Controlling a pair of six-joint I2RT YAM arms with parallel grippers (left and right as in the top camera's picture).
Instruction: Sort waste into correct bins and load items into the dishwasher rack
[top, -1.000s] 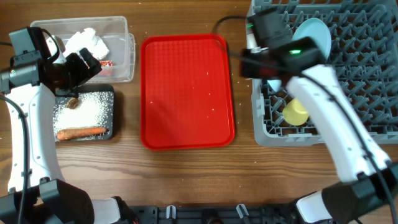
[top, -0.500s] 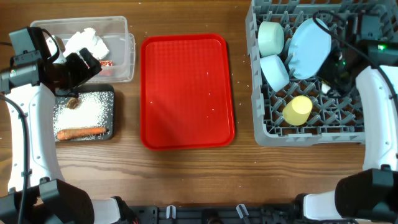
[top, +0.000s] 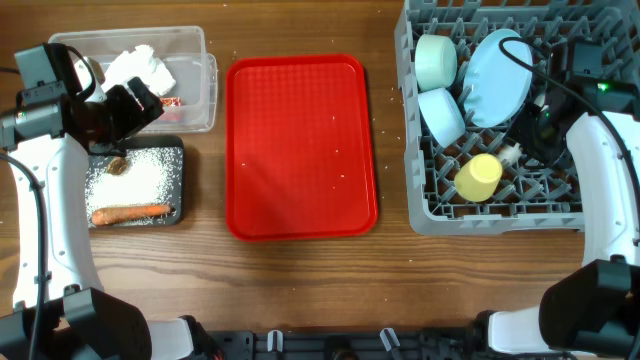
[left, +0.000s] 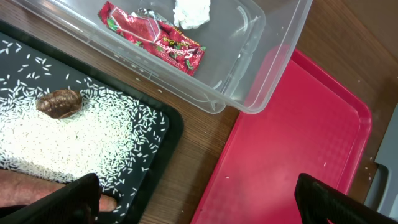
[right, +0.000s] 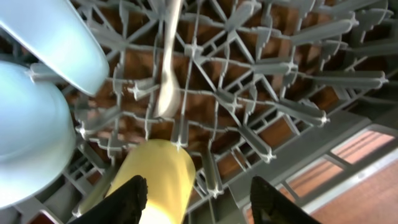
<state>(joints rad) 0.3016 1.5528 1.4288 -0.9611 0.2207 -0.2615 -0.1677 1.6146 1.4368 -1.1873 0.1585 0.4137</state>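
The right claw (right: 199, 204) hangs spread over the grey dishwasher rack (right: 298, 155), pinching nothing. The white plastic spoon (right: 168, 68) lies on the grid just ahead of its tips, with the yellow cup (right: 155, 177) between and below them. The left claw (left: 205, 205) gapes wide and empty, one finger over the black tray (left: 168, 134) of rice grains (left: 93, 124), the clear tub (left: 261, 62) just ahead

Wooden table (top: 300, 285) carries four things. Far left sits the clear tub (top: 195, 60), and just nearer, right beside it, the black tray (top: 172, 148). The red tray (top: 300, 150) lies flat in the middle. The grey rack (top: 500, 218) fills the right side.
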